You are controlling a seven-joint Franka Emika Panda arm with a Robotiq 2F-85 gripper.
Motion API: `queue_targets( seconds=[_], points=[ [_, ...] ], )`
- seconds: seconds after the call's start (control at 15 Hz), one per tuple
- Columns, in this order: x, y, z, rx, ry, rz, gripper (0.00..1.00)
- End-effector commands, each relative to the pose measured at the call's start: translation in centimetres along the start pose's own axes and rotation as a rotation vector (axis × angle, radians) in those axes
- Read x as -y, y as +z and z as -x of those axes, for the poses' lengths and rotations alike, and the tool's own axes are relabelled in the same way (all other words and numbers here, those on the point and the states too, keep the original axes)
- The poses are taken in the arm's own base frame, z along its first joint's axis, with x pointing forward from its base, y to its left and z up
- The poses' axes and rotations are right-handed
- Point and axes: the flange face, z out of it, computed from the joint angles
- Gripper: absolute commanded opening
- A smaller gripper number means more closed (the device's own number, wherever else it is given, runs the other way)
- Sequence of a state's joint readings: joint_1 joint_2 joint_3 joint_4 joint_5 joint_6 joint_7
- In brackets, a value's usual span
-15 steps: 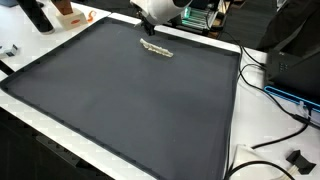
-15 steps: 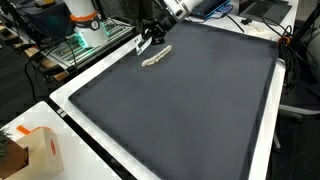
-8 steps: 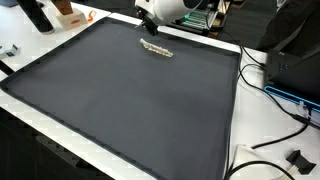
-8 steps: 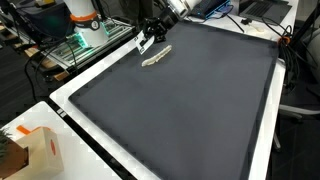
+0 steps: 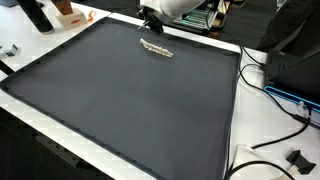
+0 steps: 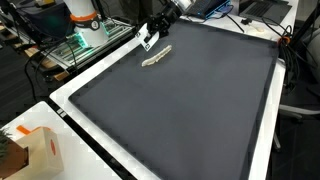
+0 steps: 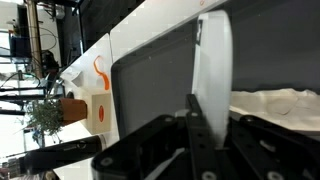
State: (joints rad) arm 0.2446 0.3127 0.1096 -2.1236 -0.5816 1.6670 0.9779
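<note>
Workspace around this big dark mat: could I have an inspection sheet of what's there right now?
Surface: dark grey flat mat covering a white table.
Job's things: pale crumpled strip, perhaps cloth, lying near one edge of the mat.
Clutter: orange-and-white cardboard box off the mat.
Grippers: black gripper raised above the strip, apart from it; closed.
Cables: black cables on the table beside the mat.
Surroundings: green-lit equipment rack; potted plant.
</note>
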Motion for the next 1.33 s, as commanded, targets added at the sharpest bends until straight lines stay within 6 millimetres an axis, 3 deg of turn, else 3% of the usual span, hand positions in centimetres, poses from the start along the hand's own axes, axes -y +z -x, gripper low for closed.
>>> queue_targets(
  seconds=[0.0, 0.53, 0.87, 1.27],
  points=[
    [-1.2, -1.0, 1.2, -0.035, -0.077, -0.055, 0.01],
    [-3.9, -3.5, 3.0, -0.112, -0.234, -0.233, 0.01],
    [-6.0, -5.0, 3.3, -0.169, -0.325, -0.391, 0.01],
    [-8.4, -5.4, 3.1, -0.221, -0.388, -0.565, 0.01]
  ],
)
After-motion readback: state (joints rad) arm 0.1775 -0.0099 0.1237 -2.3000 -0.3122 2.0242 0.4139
